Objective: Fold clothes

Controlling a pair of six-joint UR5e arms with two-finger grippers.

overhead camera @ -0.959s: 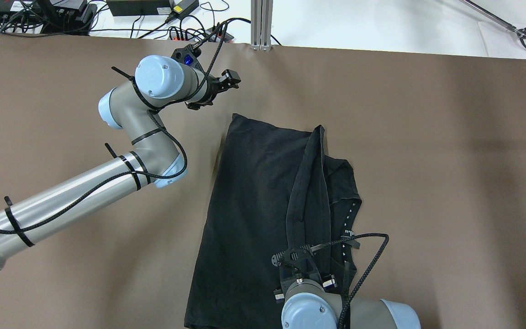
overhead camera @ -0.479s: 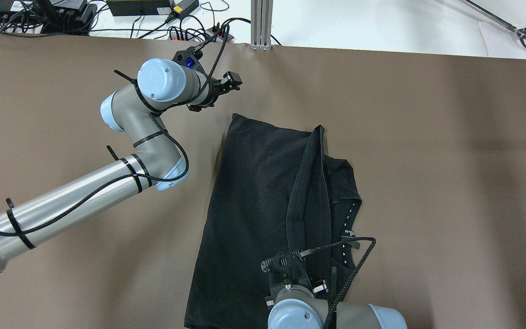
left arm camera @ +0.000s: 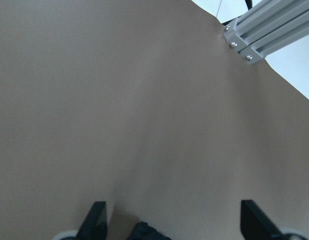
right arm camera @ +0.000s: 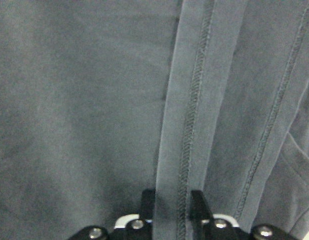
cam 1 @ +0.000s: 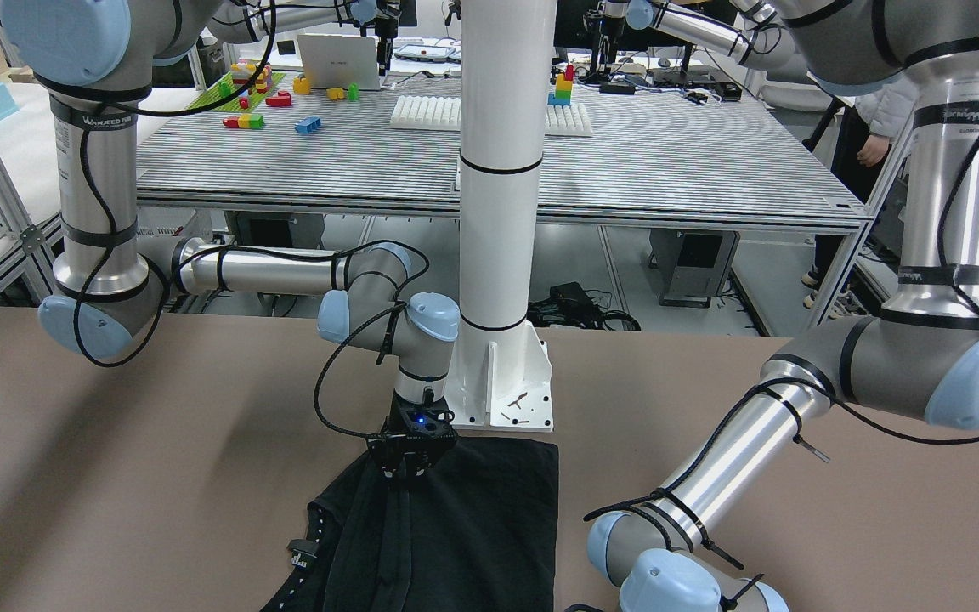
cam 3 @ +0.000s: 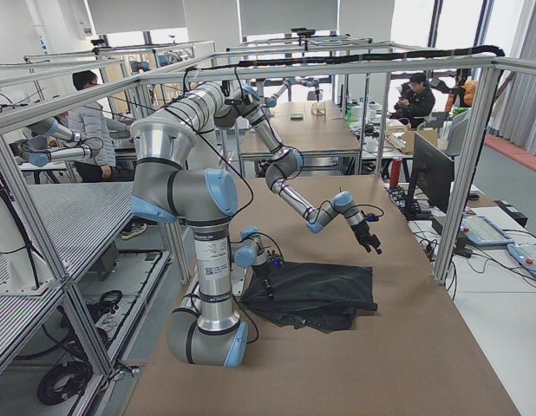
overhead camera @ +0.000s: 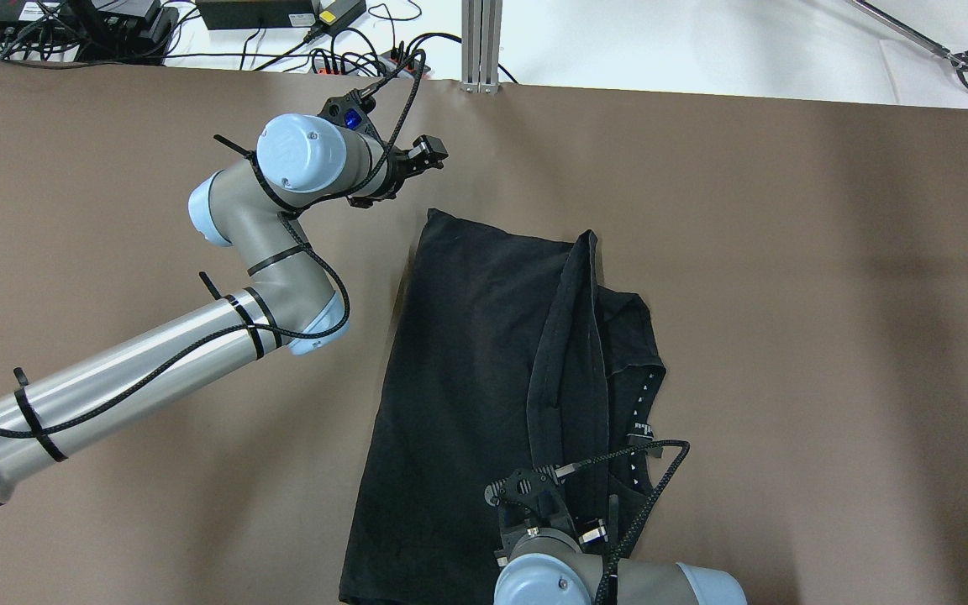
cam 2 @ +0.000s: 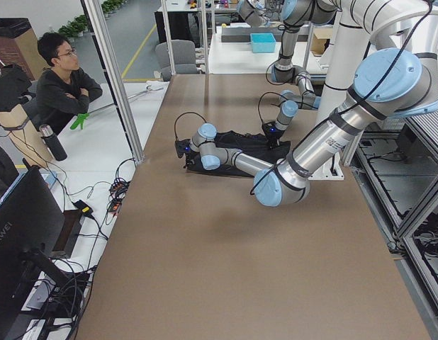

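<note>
The clothes (overhead camera: 459, 353) are one black garment lying on the brown table (overhead camera: 786, 294), with a hemmed band folded lengthwise over its middle and small white marks at its right edge. In the right wrist view my right gripper (right arm camera: 172, 200) is closing on that stitched band (right arm camera: 192, 100). It stands straight down over the garment's near end (cam 1: 404, 478), and in the overhead view its wrist hides the fingers. My left gripper (overhead camera: 432, 152) hovers open just beyond the garment's far left corner, its fingers (left arm camera: 97, 220) wide apart over bare table.
An aluminium post (overhead camera: 481, 46) stands at the table's far edge, with cables and power boxes (overhead camera: 114, 25) behind it. The white pillar base (cam 1: 502, 374) sits by the garment's near end. A person (cam 2: 63, 78) sits off the table's far side.
My right wrist has shifted slightly left and toward the robot with the band between its fingers. The left arm has drifted a little to the right. The garment's outline is the same.
</note>
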